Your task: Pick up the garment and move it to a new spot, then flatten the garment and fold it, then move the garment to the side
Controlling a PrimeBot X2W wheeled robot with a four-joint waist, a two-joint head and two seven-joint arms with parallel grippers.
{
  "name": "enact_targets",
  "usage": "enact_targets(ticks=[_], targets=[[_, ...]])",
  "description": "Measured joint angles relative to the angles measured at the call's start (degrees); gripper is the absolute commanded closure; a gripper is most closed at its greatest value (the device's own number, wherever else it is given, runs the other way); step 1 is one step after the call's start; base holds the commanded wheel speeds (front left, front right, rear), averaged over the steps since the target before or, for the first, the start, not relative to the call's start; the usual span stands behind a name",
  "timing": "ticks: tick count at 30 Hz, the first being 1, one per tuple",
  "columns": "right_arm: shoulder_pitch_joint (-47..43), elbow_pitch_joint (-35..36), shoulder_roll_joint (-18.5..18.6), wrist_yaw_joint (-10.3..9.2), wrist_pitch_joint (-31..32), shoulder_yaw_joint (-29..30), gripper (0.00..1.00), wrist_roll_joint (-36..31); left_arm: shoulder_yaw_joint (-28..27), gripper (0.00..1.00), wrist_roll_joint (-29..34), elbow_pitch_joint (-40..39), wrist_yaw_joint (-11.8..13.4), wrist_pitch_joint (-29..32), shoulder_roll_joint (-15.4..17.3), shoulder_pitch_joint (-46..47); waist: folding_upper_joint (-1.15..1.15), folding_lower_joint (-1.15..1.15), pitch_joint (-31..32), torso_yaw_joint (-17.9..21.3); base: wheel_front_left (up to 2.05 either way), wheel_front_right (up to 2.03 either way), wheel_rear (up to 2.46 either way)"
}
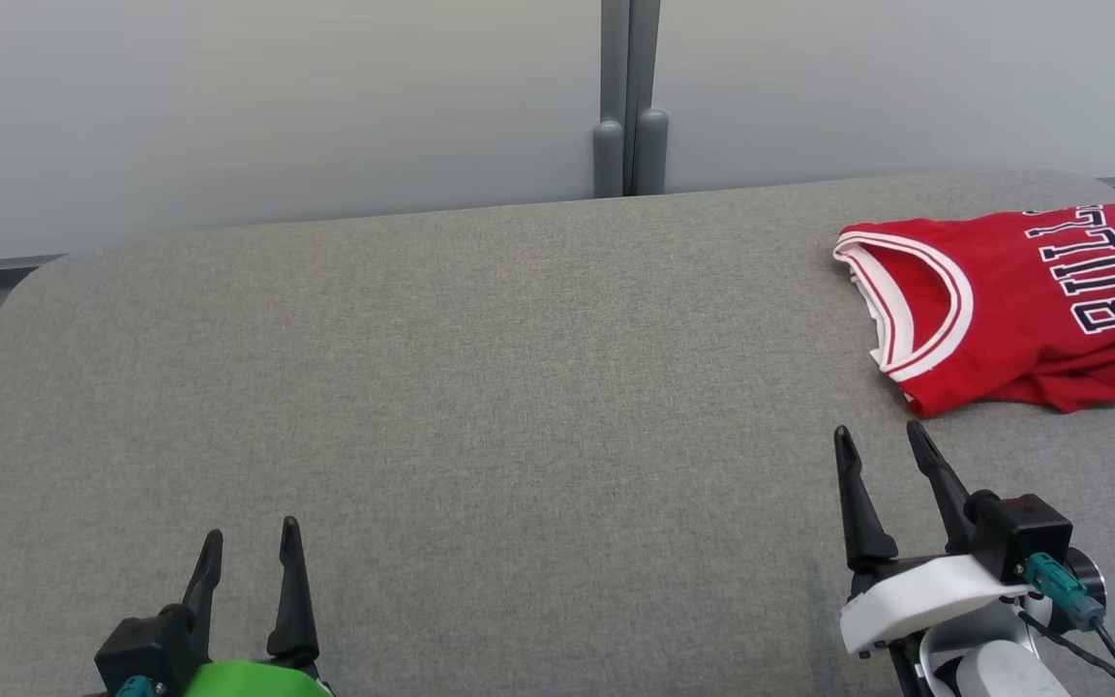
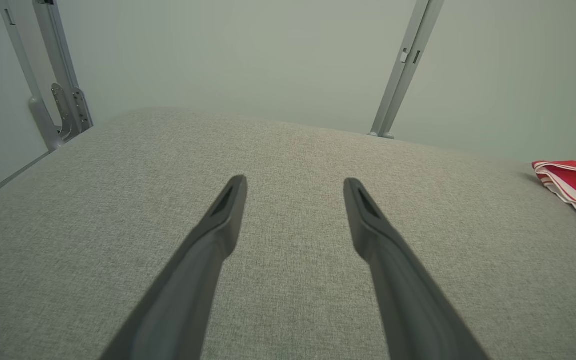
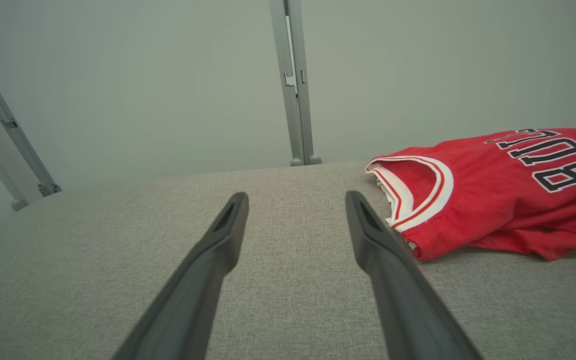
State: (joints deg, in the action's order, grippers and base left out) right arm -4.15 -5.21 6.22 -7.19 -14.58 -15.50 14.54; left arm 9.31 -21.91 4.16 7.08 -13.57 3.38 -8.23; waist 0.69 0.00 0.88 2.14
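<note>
Both arms rest near, fingers pointing away. The left gripper (image 1: 250, 547) and right gripper (image 1: 879, 443) are spread wide, holding nothing. The red jersey (image 1: 1012, 305) lies folded far right on the grey table (image 1: 480, 387), before a pale wall (image 1: 277, 106).

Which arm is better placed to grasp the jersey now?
Right, probably: the open right gripper is close to the jersey and aimed toward it; the left gripper is far across the table.

Garment (image 1: 1022, 300): red, white-and-red striped trim, dark lettering edged white. Tabletop (image 1: 480, 387): plain grey weave. Left end effector (image 1: 253, 528): black, with green housing (image 1: 248, 678). Right end effector (image 1: 879, 428): black, with white housing (image 1: 916, 595).
</note>
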Motion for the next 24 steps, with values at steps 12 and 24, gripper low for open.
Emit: enact_targets(ticks=[12,24], targets=[[-0.7,-1.3,-0.8,0.04,0.0,0.1,1.00,-0.2,0.2,1.00,0.6,1.0,0.0,0.0,-0.5,-0.1,0.00,0.00,-0.2,0.0,0.00,0.00,0.00],[-3.5,-1.8,-1.2,1.12,0.1,-0.2,1.00,4.6,0.3,1.00,-4.3,2.4,-0.8,0.5,-0.8,-0.3,0.00,0.00,-0.3,-0.2,0.00,0.00,0.00]])
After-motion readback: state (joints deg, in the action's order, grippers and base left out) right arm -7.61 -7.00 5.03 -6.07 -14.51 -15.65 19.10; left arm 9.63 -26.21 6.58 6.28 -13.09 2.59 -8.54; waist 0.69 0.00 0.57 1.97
